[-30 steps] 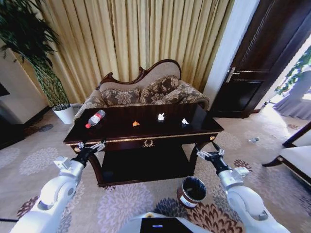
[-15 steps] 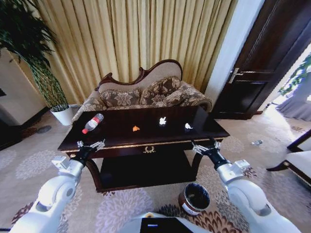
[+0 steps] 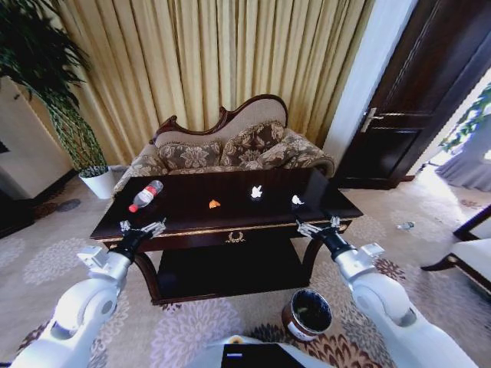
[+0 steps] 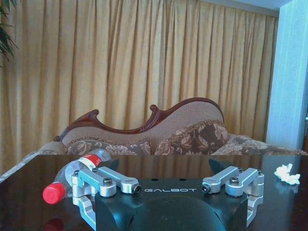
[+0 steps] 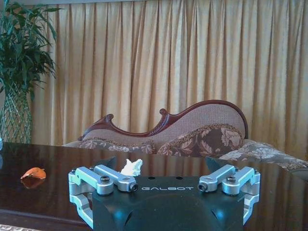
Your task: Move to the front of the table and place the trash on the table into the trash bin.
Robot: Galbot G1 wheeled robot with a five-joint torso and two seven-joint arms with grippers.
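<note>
Room: gold curtains and a carved floral sofa (image 3: 230, 149) stood behind the table (image 3: 192, 218).
Left gripper (image 3: 143, 228): fingers spread, empty, at the table's near left edge.
Right gripper (image 3: 318, 226): fingers spread, empty, at the near right edge, closer to it than half a second earlier.
Change: table sat nearer and lower in the head view than a second before, so the approach looked nearly done.
Bottle (image 3: 146, 195): lying flat, far left, long axis diagonal, red cap toward the near-left corner.
Orange scrap (image 3: 215, 204): mid-table.
White scraps (image 3: 256, 192): right of centre.
Trash bin (image 3: 307, 314): on the carpet, near right.
</note>
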